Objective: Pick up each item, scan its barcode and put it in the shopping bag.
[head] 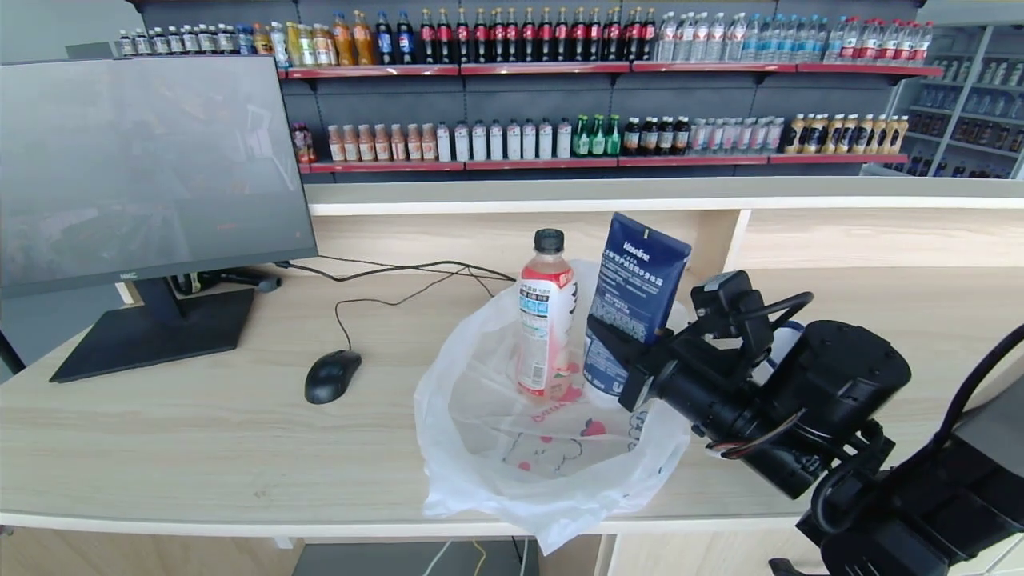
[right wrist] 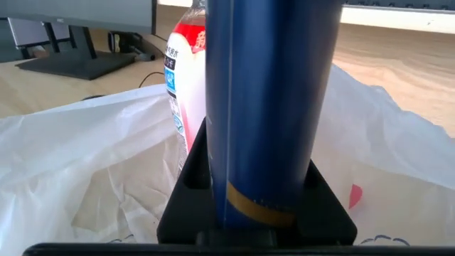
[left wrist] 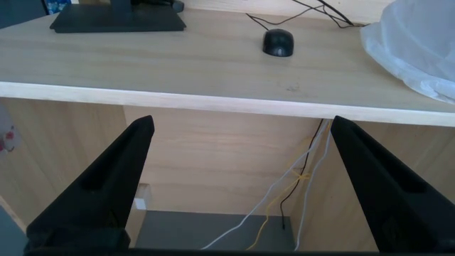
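A blue pouch (head: 636, 292) stands upright over the white shopping bag (head: 496, 432), held at its lower part by my right gripper (head: 612, 344), which is shut on it. Through the right wrist camera the blue pouch (right wrist: 270, 99) rises between the black fingers (right wrist: 193, 167). A pink drink bottle (head: 546, 320) with a black cap stands upright in the bag just left of the pouch; the same bottle (right wrist: 186, 71) appears behind the pouch. My left gripper (left wrist: 238, 185) is open near the front edge of the counter (left wrist: 178, 71), just above the height of its top, holding nothing.
A black mouse (head: 331, 376) lies on the counter left of the bag, with its cable running back. A monitor (head: 144, 168) on a black stand occupies the far left. Shelves of bottles (head: 608, 96) line the wall behind the counter.
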`<state>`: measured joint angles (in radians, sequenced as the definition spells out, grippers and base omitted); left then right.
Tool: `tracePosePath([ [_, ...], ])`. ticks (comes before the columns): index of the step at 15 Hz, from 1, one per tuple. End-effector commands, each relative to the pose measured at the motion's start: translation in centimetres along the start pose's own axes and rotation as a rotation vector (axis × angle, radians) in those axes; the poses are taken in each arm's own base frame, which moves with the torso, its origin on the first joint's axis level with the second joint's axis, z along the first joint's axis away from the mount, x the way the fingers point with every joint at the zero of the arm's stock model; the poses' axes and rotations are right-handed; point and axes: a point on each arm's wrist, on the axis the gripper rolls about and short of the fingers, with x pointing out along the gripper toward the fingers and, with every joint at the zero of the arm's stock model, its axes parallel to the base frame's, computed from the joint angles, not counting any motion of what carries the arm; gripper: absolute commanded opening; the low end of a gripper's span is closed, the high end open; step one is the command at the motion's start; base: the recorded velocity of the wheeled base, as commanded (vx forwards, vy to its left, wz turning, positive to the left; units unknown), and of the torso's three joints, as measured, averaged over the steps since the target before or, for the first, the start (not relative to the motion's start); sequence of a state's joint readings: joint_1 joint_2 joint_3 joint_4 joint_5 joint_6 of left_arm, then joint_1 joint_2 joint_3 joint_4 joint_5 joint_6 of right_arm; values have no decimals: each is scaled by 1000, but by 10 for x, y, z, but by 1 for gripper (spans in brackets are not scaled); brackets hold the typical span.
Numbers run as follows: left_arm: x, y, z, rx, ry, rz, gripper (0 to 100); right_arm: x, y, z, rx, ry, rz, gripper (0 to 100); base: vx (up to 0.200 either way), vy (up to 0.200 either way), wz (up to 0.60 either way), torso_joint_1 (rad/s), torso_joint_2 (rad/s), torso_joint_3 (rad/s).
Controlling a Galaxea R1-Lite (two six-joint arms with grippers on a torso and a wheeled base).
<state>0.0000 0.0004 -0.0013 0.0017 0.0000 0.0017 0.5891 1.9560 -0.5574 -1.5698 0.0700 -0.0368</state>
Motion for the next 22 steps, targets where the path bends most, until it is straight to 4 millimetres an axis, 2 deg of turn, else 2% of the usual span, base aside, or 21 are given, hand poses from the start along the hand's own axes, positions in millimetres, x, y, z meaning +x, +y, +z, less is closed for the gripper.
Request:
tracePosePath([
  [1, 0, 0, 0, 0, 1, 0, 100, 3, 1, -8, 2, 19, 3, 0, 0, 0, 0, 0, 0, 0],
  [6, 0, 0, 0, 0, -1, 0, 100, 7, -3, -20, -3, 52, -8, 0, 0, 0, 0, 0, 0, 0],
  [12, 0, 0, 0, 0, -1, 0, 100, 5, -4, -24, -2, 67, -9, 0, 0, 0, 0, 0, 0, 0],
  [22, 0, 0, 0, 0, 1, 0, 100, 6, -5, -41, 7, 121, -12, 0, 0, 0, 0, 0, 0, 0],
])
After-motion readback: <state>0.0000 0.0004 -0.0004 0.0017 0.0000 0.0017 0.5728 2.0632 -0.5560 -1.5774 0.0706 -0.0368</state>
